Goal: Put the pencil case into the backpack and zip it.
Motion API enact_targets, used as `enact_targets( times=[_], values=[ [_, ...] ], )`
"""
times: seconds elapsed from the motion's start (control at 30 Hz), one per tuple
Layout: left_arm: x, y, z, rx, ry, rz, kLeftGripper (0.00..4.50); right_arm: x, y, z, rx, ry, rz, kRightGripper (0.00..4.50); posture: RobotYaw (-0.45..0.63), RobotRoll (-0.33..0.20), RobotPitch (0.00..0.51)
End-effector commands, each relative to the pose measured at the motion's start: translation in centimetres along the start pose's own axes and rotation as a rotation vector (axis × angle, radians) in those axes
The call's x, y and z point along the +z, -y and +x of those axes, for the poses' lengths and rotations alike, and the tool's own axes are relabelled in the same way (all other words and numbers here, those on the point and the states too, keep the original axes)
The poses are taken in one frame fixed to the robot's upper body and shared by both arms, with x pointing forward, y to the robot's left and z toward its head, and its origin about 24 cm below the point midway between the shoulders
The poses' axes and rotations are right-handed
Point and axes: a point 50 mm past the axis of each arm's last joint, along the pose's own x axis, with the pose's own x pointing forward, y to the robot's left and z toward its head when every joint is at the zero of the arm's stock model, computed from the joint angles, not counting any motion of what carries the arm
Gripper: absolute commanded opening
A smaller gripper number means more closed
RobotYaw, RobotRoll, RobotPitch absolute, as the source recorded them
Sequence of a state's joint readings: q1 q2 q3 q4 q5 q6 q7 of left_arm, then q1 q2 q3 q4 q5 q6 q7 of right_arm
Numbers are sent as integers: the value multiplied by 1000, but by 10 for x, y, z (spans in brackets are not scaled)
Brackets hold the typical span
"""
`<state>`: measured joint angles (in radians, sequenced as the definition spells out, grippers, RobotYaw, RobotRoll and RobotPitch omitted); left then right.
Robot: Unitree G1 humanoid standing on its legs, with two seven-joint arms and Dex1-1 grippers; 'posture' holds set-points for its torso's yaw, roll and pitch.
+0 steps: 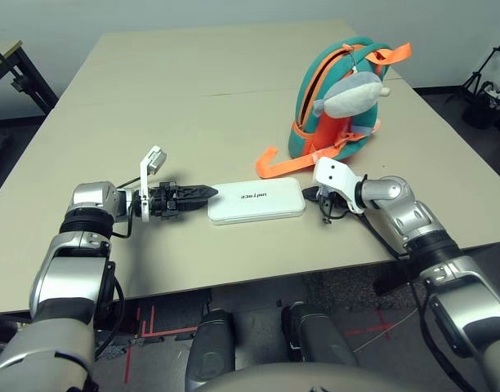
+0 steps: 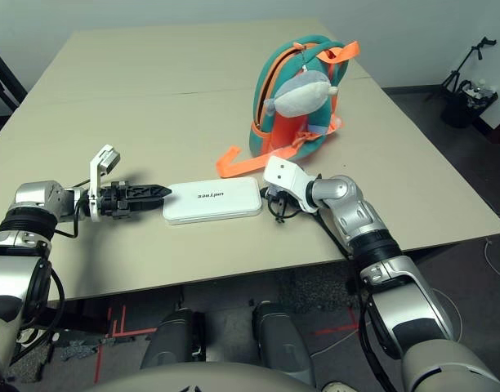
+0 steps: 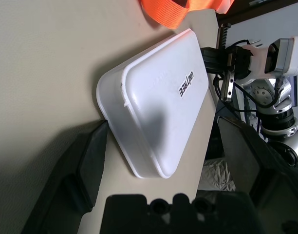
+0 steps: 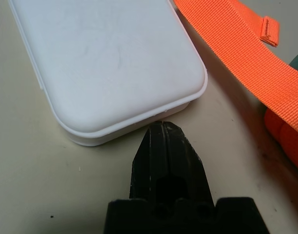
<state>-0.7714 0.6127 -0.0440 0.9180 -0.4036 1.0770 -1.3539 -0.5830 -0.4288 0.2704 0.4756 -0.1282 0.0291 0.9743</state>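
Both grippers flank the pencil case [image 1: 256,201] beside the backpack [image 1: 340,98].

A lab or test room: a plain beige bench [image 1: 152,98] on a dark carpeted floor [image 2: 446,147], bare pale walls [image 1: 234,12], red tape marks [image 1: 144,327] underfoot, black stand gear [image 1: 483,98] in the corner.

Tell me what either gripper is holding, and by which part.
Nothing is held. The open left gripper brackets one end of the flat white pencil case; the shut right gripper meets the other end.
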Motion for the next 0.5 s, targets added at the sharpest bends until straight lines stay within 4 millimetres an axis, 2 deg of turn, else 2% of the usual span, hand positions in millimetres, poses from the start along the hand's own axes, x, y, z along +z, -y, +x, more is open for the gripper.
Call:
enact_targets(
  times=[0.03, 0.5],
  values=[
    [-13, -7, 8, 19, -62, -71, 4500, 10, -7, 13, 46, 33, -22, 49, -115, 0, 81],
    [-15, -8, 8, 20, -65, -67, 4500, 23, -9, 24, 67, 63, -42, 49, -112, 0, 78]
  ],
)
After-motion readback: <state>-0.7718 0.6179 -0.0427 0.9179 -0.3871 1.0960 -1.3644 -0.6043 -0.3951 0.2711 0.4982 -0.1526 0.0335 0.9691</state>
